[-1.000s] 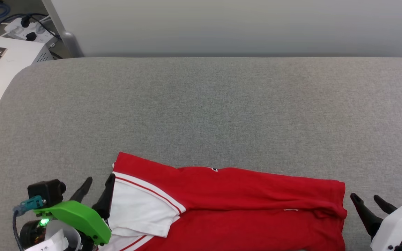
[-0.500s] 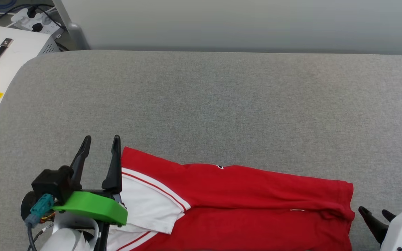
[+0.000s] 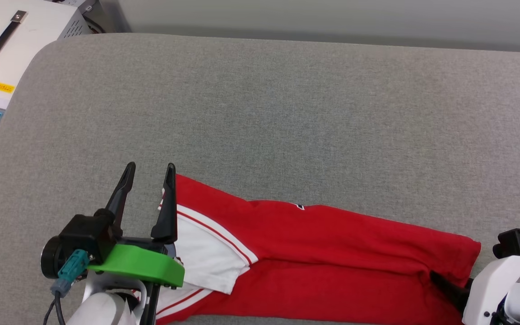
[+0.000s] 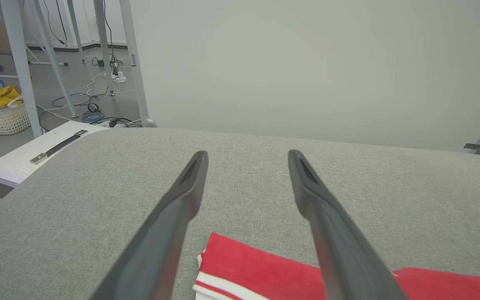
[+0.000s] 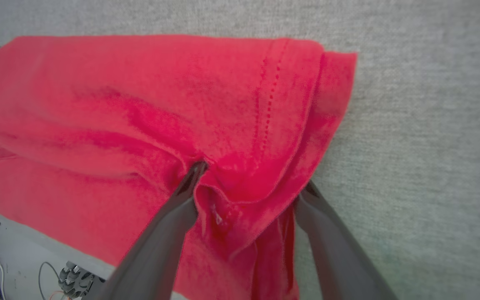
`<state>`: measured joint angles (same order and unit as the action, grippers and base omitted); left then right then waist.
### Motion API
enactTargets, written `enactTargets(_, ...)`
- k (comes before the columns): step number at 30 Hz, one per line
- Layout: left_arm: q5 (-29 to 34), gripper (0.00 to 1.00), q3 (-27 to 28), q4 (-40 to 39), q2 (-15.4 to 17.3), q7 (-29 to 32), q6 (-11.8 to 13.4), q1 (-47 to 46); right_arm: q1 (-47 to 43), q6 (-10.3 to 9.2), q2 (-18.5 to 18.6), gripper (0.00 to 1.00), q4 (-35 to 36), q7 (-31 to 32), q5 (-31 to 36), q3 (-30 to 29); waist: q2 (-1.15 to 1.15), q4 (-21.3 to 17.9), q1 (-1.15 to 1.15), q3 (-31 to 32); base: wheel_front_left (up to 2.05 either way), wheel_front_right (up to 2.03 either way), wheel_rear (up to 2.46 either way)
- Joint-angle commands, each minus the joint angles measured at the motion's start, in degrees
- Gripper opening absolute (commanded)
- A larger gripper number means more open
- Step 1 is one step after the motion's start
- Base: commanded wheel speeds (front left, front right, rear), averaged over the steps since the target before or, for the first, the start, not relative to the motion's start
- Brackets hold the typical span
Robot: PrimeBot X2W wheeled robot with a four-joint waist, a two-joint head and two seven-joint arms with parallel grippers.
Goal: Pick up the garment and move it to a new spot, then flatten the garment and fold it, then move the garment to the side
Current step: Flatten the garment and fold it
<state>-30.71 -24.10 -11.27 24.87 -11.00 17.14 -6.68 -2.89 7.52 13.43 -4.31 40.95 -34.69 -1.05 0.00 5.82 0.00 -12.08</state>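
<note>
No readable text, yellow label (image 3: pixel 2 86) on white case (image 3: pixel 30 40) illegible

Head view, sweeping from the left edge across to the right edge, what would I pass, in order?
white case with a black handle → left gripper, jaws apart → red and white garment on the grey surface → right gripper at the garment's right end

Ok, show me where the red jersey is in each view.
Head view: jersey along the bottom, from centre-left to right.
Left wrist view: jersey at the bottom edge, centre to right.
Right wrist view: jersey across the left and centre.
Shared landmark: the grey padded surface under it.
</note>
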Motion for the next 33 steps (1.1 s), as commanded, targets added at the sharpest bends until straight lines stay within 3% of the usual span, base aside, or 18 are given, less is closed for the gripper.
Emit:
enactTargets(1, 0.4, 1.00, -0.2, 0.4, -0.4, -0.1, 0.3, -1.1, -0.3, -0.03, -1.6, 0.21, -2.5, 1.7, -0.9, 2.3, 0.00, 0.3, 0.00, -0.4, 0.00, 0.00, 0.00)
enactTargets(2, 0.4, 1.00, -0.2, 0.6, -0.5, -0.2, 0.2, -1.2, -0.2, -0.03, -1.8, 0.00, -2.8, 2.0, -1.2, 2.8, 0.00, 0.4, 0.00, -0.4, 0.00, 0.00, 0.00)
enactTargets(7, -0.3, 1.00, -0.2, 1.9, -0.9, -0.7, -0.2, -0.9, 0.7, -0.03, -1.5, 0.00, -2.9, 1.4, -1.6, 3.4, 0.00, 0.1, 0.00, 0.4, 0.00, 0.00, 0.00)
enactTargets(18, 0.2, 1.00, -0.1, 4.1, 0.2, -0.8, 0.3, 0.6, 3.4, -0.03, 2.9, 0.00, -0.1, 0.1, -0.1, 0.7, 0.00, -2.6, 0.00, 4.4, 0.00, 0.00, 0.00)
enactTargets(24, 0.2, 1.00, -0.4, 3.8, 0.6, -0.1, 0.9, 1.6, 1.9, -0.03, 4.9, 0.00, 1.8, 2.1, 1.2, -4.9, 0.00, -4.2, 0.00, 6.2, 0.00, 0.00, 0.00)
enactTargets(29, 0.4, 1.00, -0.9, 4.0, 0.8, 0.3, 1.2, 1.9, 0.0, -0.03, 5.5, 0.00, 2.3, 5.0, 2.3, -13.3, 0.00, -5.0, 0.00, 6.9, 0.00, 0.00, 0.00)
enactTargets(33, 0.3, 1.00, -0.8, 4.2, 0.8, 0.5, 1.6, 2.0, -0.4, -0.03, 4.4, 0.00, 3.1, 6.8, 1.3, -18.0, 0.00, -5.3, 0.00, 7.2, 0.00, 0.00, 0.00)
